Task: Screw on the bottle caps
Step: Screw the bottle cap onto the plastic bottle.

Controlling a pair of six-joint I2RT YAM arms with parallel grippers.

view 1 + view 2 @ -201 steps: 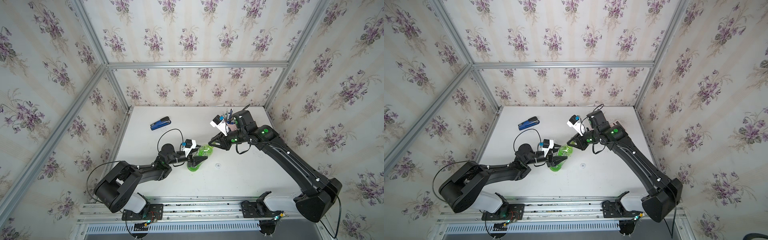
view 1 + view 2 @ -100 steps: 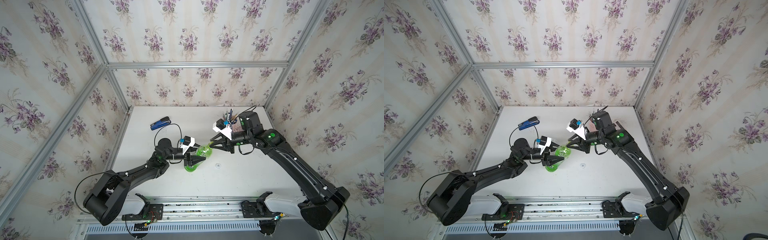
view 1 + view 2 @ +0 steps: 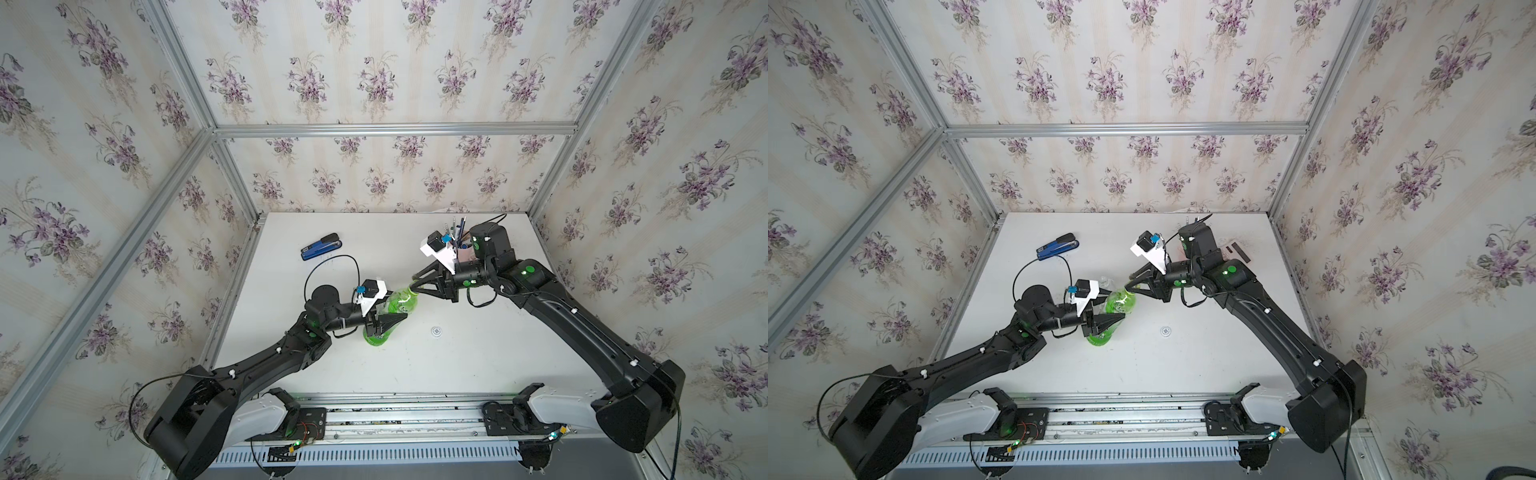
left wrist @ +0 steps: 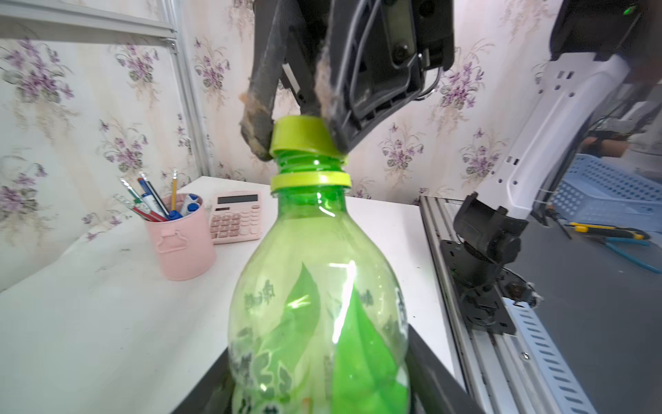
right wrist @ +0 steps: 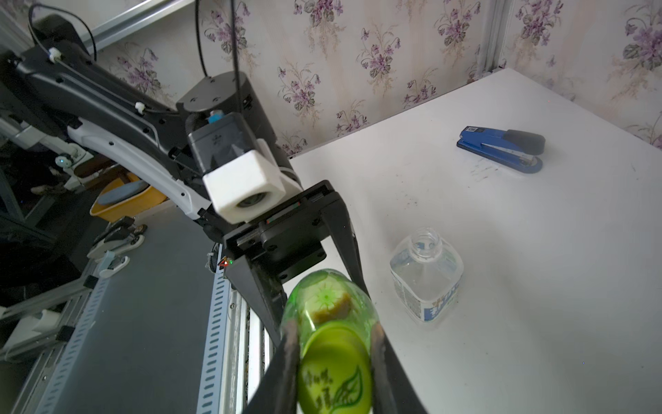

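Note:
The translucent green bottle [image 3: 397, 305] [image 3: 1119, 303] [image 4: 318, 286] leans toward the right arm. My left gripper [image 3: 394, 323] [image 3: 1113, 322] [image 4: 322, 387] is shut on its lower body. My right gripper [image 3: 414, 286] [image 3: 1128, 286] [image 5: 333, 365] is shut on the yellow-green cap [image 4: 301, 138] [image 5: 335, 372]. The cap rests on the bottle's mouth, with bare thread showing under it. The clear bottle [image 5: 426, 276] [image 3: 1106, 283] stands open just behind the green one. The white cap [image 3: 436, 331] [image 3: 1165, 331] lies alone on the table to the right.
A pink pen cup [image 4: 182, 240] [image 3: 463, 249] and a pink calculator [image 4: 236, 222] [image 3: 1237, 251] stand at the back right. A blue stapler [image 3: 321, 252] [image 3: 1057, 246] [image 5: 501, 147] lies at the back left. The table's front edge meets the metal rail [image 3: 395, 415].
My right gripper has moved slightly left and up, keeping the yellow-green cap at the green bottle's mouth. The left arm has moved a little left and up with the bottle.

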